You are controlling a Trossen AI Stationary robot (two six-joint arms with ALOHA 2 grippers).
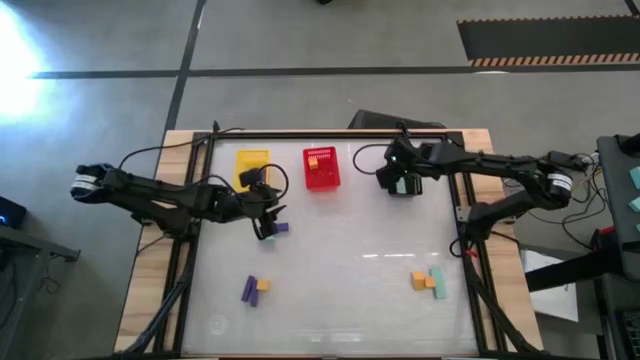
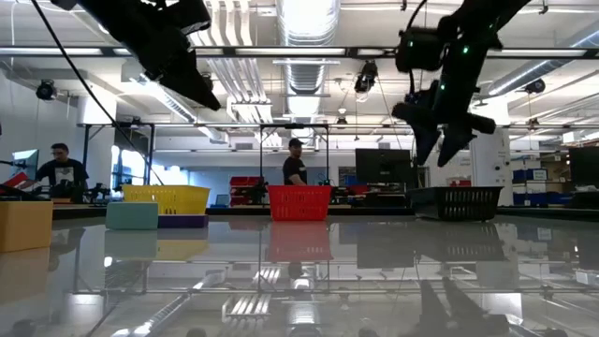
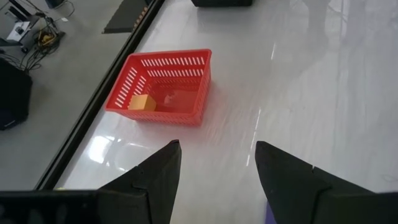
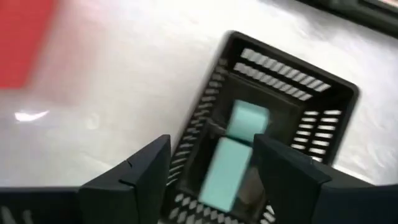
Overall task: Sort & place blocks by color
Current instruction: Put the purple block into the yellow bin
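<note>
Left pincer (image 3: 217,177): two dark fingers (image 3: 158,180) spread apart, nothing between them.
Red basket (image 3: 163,87): slotted walls, standing on the glossy white counter (image 3: 298,81) ahead of the pincer.
Orange block (image 3: 142,102): inside the red basket, near one corner.
Purple sliver (image 3: 268,214): beside one finger, possibly a block.

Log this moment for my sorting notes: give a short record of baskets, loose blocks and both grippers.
red basket: one orange block inside
black basket: teal blocks inside
yellow basket: contents unclear
loose blocks: group of two purple and one orange; orange-teal cluster
left gripper: open, beside purple block
right gripper: open, empty, over black basket
</note>
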